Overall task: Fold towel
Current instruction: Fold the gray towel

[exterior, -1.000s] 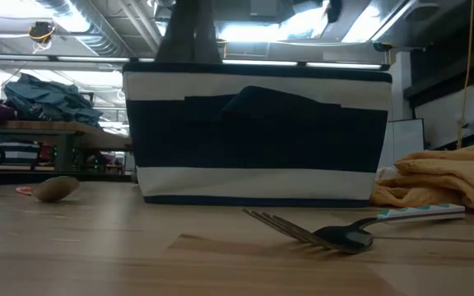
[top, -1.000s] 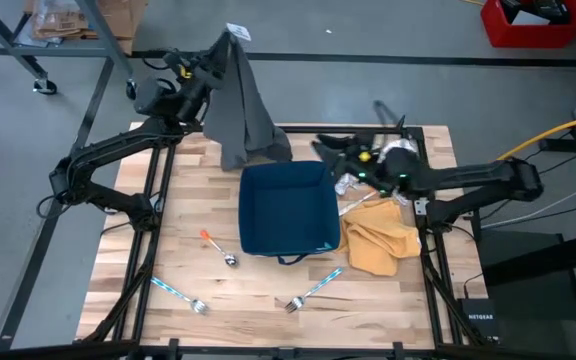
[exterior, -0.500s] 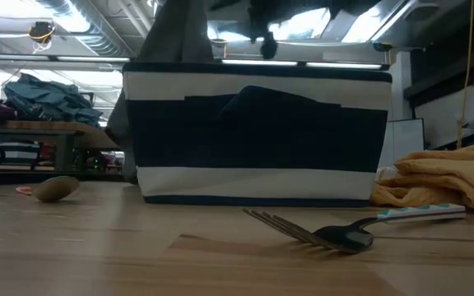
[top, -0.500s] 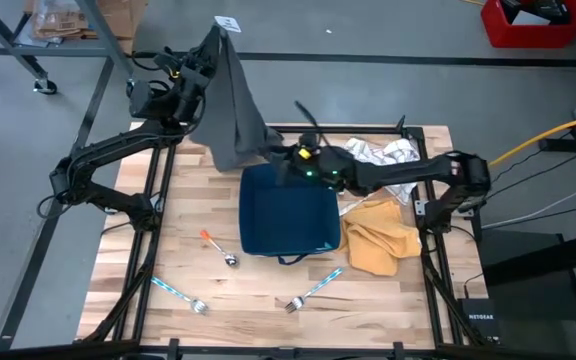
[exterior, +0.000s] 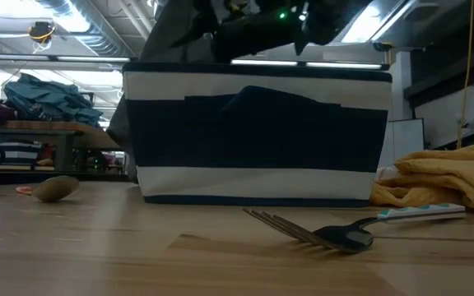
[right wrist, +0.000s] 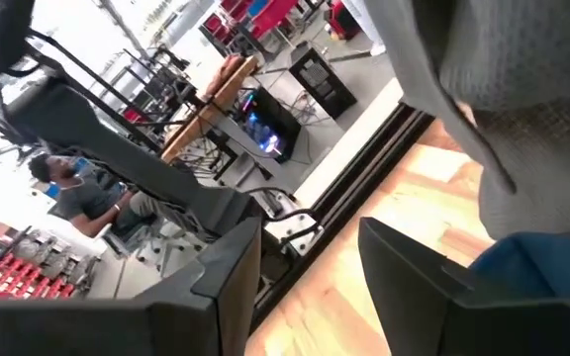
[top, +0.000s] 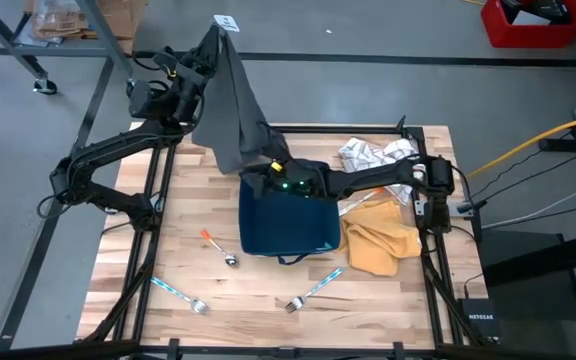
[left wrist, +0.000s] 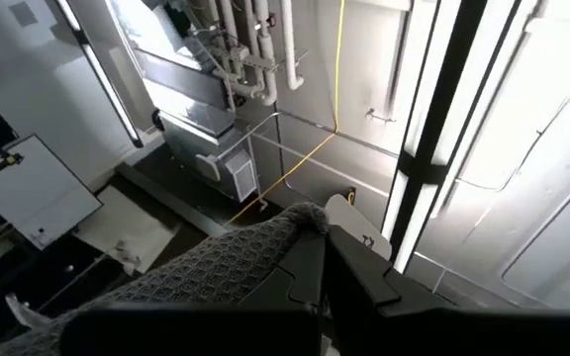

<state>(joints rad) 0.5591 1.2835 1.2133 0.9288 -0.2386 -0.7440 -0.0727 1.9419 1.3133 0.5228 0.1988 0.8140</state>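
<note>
A navy-and-cream striped bin [exterior: 256, 136] stood on the desk [exterior: 138, 255], with a dark arm [exterior: 278, 20] showing a green light above it. A fork [exterior: 336, 234] lay in front of the bin, a yellow cloth [exterior: 451, 182] beside it, and grey fabric [exterior: 175, 33] hung behind its upper corner.

A dark blue fabric bin [top: 286, 220] with a white stripe sits in the middle of the wooden table [top: 128, 270]. To its right, a crumpled yellow cloth [top: 380, 245] lies on the wood, touching the bin's side. Beyond it, near the table's far edge, lies a white patterned cloth [top: 373, 155]. In front of the bin, a spoon [top: 218, 249] with an orange handle lies on the left. Two forks with light blue handles rest near the front edge: one [top: 178, 295] on the left, the other [top: 313, 290] toward the middle. A red crate [top: 528, 22] stands on the floor, well apart. A person [right wrist: 82, 193] sits in the room behind.
</note>
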